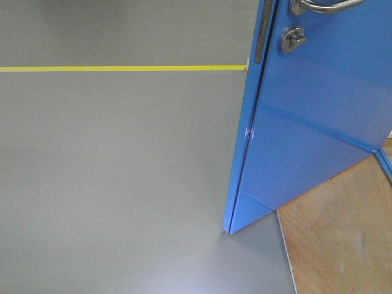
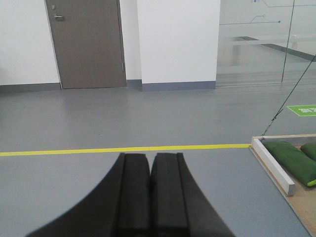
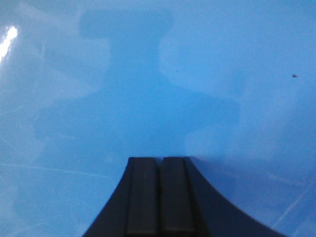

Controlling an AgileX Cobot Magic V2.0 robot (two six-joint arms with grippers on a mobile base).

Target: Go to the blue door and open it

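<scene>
The blue door (image 1: pixel 312 122) fills the right of the front view, swung ajar with its narrow edge toward me. Its silver lever handle (image 1: pixel 327 6) and round thumb-turn lock (image 1: pixel 293 40) sit at the top. The glossy blue panel (image 3: pixel 148 74) fills the whole right wrist view. My right gripper (image 3: pixel 160 159) is shut with nothing in it, its black fingertips at or very near the panel. My left gripper (image 2: pixel 149 155) is also shut and empty, pointing across grey floor away from the door.
A yellow line (image 1: pixel 122 68) crosses the grey floor. A wooden base (image 1: pixel 343 239) lies under the door. The left wrist view shows a white brace (image 2: pixel 272 165), green sandbags (image 2: pixel 294 160), a grey door (image 2: pixel 86 42) and a glass wall (image 2: pixel 266 39).
</scene>
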